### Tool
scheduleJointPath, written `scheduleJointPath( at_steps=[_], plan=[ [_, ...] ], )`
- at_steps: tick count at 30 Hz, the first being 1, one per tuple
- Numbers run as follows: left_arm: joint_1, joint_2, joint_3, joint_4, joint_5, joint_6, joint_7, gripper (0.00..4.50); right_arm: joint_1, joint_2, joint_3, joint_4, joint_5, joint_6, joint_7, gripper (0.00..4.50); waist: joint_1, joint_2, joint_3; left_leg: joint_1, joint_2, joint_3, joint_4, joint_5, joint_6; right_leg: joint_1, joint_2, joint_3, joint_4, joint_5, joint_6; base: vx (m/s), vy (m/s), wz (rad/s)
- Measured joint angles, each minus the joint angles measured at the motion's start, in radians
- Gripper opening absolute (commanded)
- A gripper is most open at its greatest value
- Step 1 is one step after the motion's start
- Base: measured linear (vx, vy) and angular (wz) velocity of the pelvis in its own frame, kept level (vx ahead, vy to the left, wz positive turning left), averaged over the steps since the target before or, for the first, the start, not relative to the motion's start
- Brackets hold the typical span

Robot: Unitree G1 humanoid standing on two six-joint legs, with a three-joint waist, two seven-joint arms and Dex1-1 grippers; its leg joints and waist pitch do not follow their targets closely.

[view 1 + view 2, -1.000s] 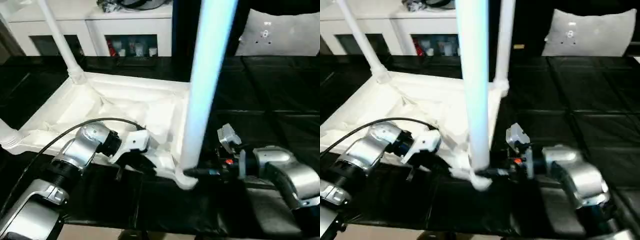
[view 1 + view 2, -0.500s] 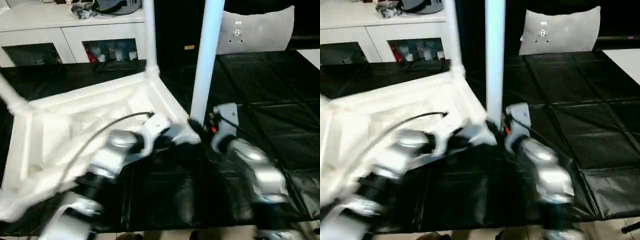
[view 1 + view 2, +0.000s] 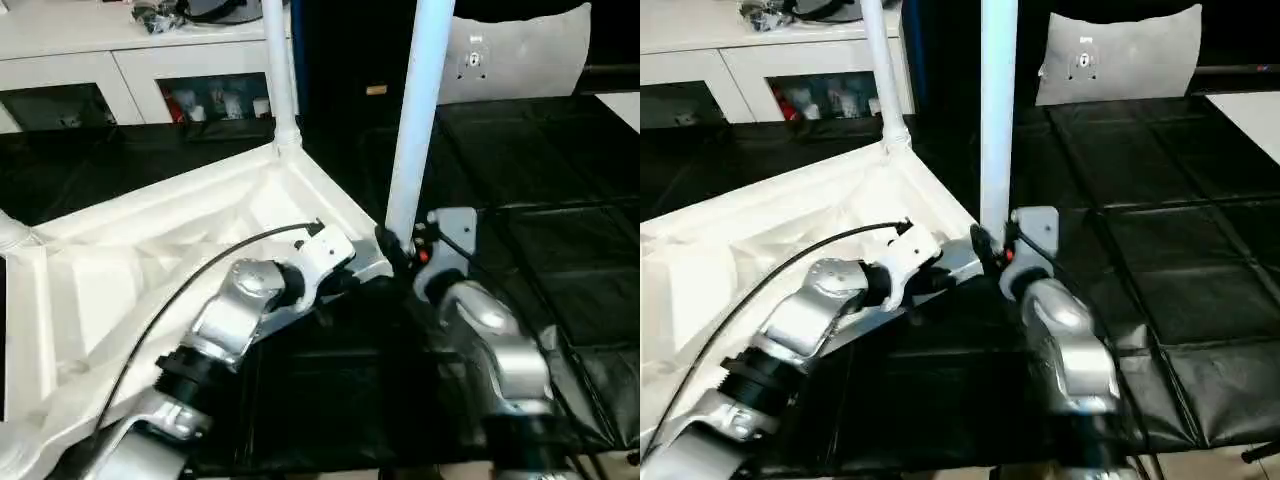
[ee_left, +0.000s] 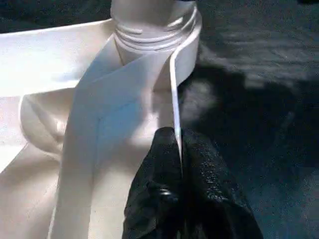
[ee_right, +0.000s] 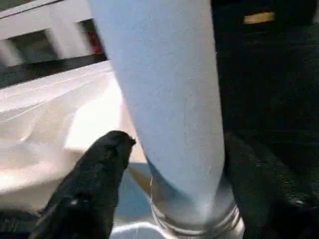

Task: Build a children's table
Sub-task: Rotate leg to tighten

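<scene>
The children's table lies upside down on the black mat, its white top (image 3: 150,260) rim-up. One leg (image 3: 415,120) stands in the near corner socket (image 4: 149,30), and another leg (image 3: 278,70) stands at the far corner. My left gripper (image 4: 177,137) is shut on the thin raised rim just beside the near socket. My right gripper (image 5: 179,142) is at the base of the near leg. Its black fingers (image 5: 99,169) stand one on each side of the leg, a little apart from it.
A white cabinet (image 3: 120,60) with glass doors runs along the back, and a grey-white cushion (image 3: 520,55) leans at the back right. Black mat (image 3: 560,180) stretches to the right of the table. A black cable (image 3: 200,270) arcs over my left forearm.
The whole picture has swung, so the camera moved. Both grippers remain at the near corner leg. The left gripper keeps its hold on the rim.
</scene>
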Motion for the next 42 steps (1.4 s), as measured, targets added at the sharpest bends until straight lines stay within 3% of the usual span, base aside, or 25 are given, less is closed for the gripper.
scheduleJointPath(
  at_steps=[8,13,16,21,31,42],
  plan=[
    [0.001,0.109,-0.025,0.024,-0.038,-0.111,-0.185,0.0,0.019,-0.221,0.028,-0.019,0.06,-0.014,0.309,4.02,0.029,0.001,0.0,0.001,0.0,0.0,0.003,0.0,0.0,0.002,0.0,0.0,0.0,0.0,0.0,0.0,0.0,0.0],
    [-0.009,0.184,-0.041,0.06,-0.061,-0.209,-0.318,0.0,0.017,-0.344,0.037,-0.019,0.087,-0.04,0.506,4.02,0.044,0.001,-0.001,0.001,0.0,0.0,0.004,0.0,0.0,0.003,0.0,0.001,0.001,0.001,-0.002,0.0,0.0,0.0],
    [-0.02,0.213,-0.049,0.092,-0.078,-0.263,-0.414,0.0,0.004,-0.419,0.072,-0.015,0.11,-0.045,0.652,4.02,0.052,0.001,-0.001,0.001,0.001,0.0,0.005,0.0,0.0,0.003,0.0,0.0,0.002,0.001,-0.002,0.0,0.0,0.0],
    [-0.037,0.234,-0.062,0.139,-0.096,-0.33,-0.504,0.0,-0.017,-0.467,0.118,0.0,0.137,-0.045,0.794,4.02,0.067,0.0,-0.001,0.001,0.001,0.0,0.007,0.001,0.0,0.003,0.0,0.0,0.003,0.001,-0.002,0.0,0.0,0.0],
    [-0.068,0.257,-0.11,0.186,-0.11,-0.423,-0.639,0.0,-0.077,-0.491,0.193,0.068,0.143,-0.054,0.965,3.25,0.101,0.0,-0.001,0.0,0.002,0.001,0.008,0.001,0.0,0.004,-0.001,0.001,0.003,0.001,-0.002,0.0,0.0,0.0],
    [-0.099,0.249,-0.127,0.24,-0.108,-0.468,-0.677,0.0,-0.115,-0.481,0.232,0.109,0.159,-0.014,1.034,2.32,0.106,-0.001,-0.001,0.0,0.002,0.001,0.008,0.001,0.0,0.004,-0.001,0.0,0.004,0.001,-0.002,0.0,0.0,0.0]
  ],
)
